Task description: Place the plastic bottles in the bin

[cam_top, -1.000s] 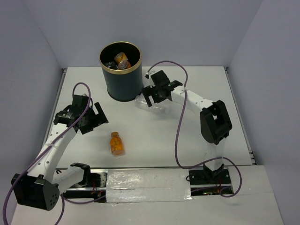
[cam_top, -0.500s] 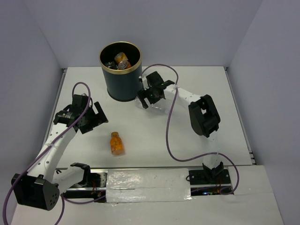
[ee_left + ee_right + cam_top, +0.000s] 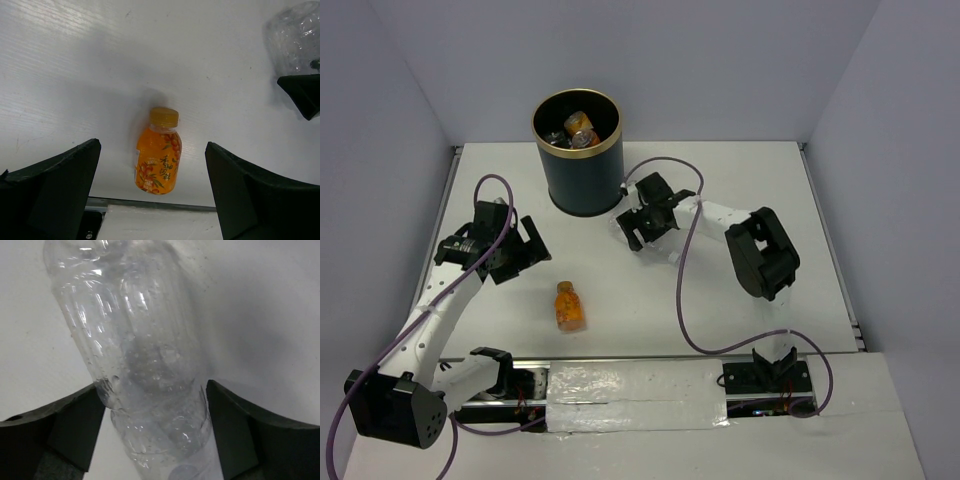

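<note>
The dark bin with a gold rim stands at the back left and holds several bottles, one orange. An orange-liquid bottle lies on the table; in the left wrist view it lies below and between the jaws. My left gripper is open and empty above it. A clear colourless bottle lies on the table right of the bin. My right gripper is open and low over it, its fingers straddling the bottle's body. The same bottle shows in the left wrist view.
White side walls close in the table on the left, back and right. The taped front rail runs along the near edge between the arm bases. The right arm's purple cable loops over the table.
My right gripper has swung from beside the bin down and slightly nearer, onto the clear bottle. The left arm and the orange bottle have not moved.
</note>
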Controlling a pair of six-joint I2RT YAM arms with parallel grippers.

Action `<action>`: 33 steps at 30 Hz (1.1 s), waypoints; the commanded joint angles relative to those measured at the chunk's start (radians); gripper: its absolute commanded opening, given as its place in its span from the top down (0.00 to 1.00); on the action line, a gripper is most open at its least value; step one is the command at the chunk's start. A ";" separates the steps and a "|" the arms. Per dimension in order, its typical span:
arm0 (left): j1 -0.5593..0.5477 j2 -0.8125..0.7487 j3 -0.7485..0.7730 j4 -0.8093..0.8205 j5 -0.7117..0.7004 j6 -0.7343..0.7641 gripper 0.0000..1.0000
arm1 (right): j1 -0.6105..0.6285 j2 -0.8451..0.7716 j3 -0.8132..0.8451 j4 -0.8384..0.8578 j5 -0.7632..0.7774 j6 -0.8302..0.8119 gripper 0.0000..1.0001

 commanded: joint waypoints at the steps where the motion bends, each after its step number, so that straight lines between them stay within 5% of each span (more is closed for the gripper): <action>1: -0.002 0.000 0.013 0.022 -0.004 -0.019 0.01 | 0.027 -0.104 -0.051 0.032 0.024 0.036 0.18; 8: -0.002 0.001 0.021 0.025 -0.005 -0.016 0.01 | 0.033 -0.282 -0.067 0.011 0.078 0.064 0.39; 17: -0.003 0.001 0.030 0.015 -0.036 -0.002 0.01 | 0.035 -0.448 0.180 -0.014 0.188 0.179 0.40; 25: -0.002 0.005 0.018 0.035 -0.021 -0.002 0.01 | 0.035 -0.289 0.551 0.152 0.419 0.360 0.40; 33: -0.002 -0.009 0.036 0.029 0.004 0.004 0.01 | 0.039 -0.050 0.778 0.446 0.420 0.538 0.41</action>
